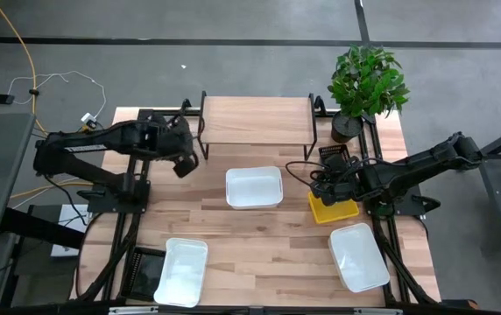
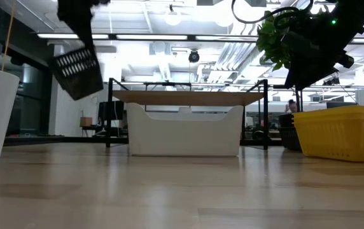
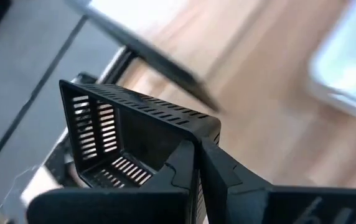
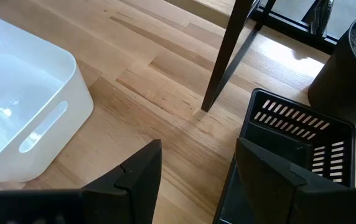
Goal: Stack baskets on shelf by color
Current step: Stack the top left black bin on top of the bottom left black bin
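Note:
My left gripper (image 3: 196, 152) is shut on a black slotted basket (image 3: 122, 137), which hangs tilted in the air (image 2: 77, 71) left of the shelf (image 1: 257, 121). My right gripper (image 4: 196, 149) is open and touches nothing. It hovers above the table between the middle white basket (image 1: 253, 187) and a second black basket (image 4: 296, 143), which stands on its base by the shelf's right leg. A yellow basket (image 1: 334, 208) sits just nearer than that. Two more white baskets (image 1: 185, 269) (image 1: 357, 255) and a third black basket (image 1: 145, 271) rest near the table's near edge. My left gripper pinches the black basket's side wall at its rim, close to a corner (image 3: 193, 134), one finger inside the basket and one outside. The basket is lifted clear of the table and sits tilted, its open side turned toward the wrist camera.
The shelf's wooden board (image 2: 188, 97) stands on black legs (image 4: 228, 56) at the table's far edge, with nothing on top. A potted plant (image 1: 364, 83) stands at the far right corner. Bare table lies between the middle white basket and the near ones.

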`<state>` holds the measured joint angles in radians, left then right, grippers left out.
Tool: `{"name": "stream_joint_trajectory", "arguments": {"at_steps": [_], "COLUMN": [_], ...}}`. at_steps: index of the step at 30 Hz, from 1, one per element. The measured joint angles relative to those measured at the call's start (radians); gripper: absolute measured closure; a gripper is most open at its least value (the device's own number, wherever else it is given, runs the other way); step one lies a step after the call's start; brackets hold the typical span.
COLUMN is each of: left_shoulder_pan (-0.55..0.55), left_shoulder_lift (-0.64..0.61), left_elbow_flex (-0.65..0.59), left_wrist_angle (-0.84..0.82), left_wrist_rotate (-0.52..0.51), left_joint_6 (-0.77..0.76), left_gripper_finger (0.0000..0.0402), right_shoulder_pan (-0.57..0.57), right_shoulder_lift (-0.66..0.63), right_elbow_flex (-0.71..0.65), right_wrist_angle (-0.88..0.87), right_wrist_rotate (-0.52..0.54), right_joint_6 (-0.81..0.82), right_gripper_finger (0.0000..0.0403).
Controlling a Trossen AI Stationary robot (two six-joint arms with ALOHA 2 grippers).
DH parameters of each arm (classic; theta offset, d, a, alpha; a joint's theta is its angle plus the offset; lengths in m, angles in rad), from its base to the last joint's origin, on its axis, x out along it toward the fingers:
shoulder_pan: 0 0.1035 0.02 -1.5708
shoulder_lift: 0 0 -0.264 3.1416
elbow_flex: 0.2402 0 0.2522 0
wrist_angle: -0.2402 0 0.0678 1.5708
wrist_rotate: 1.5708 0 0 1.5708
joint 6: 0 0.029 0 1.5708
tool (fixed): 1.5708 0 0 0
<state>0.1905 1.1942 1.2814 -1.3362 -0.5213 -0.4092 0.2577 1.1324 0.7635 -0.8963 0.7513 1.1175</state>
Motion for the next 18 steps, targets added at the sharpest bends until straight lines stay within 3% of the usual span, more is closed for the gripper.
{"name": "stream_joint_trajectory", "arguments": {"at_steps": [9, 18], "left_shoulder_pan": [-0.447, -0.934], "left_shoulder_lift": [0.0, 0.089], "left_elbow_flex": [0.11, 0.118], "left_wrist_angle": [-0.097, -0.053], "left_wrist_rotate": [0.21, 0.297], "left_joint_6": [-0.181, -0.57], "left_gripper_finger": [0.0401, 0.0401], "right_shoulder_pan": [0.0, 0.0], "right_shoulder_lift": [0.0, 0.0], "right_elbow_flex": [0.0, 0.0], "right_wrist_angle": [0.0, 0.004], "right_wrist_rotate": [0.001, 0.004], "right_joint_6": [0.0, 0.003], "right_gripper_finger": [0.021, 0.021]}}
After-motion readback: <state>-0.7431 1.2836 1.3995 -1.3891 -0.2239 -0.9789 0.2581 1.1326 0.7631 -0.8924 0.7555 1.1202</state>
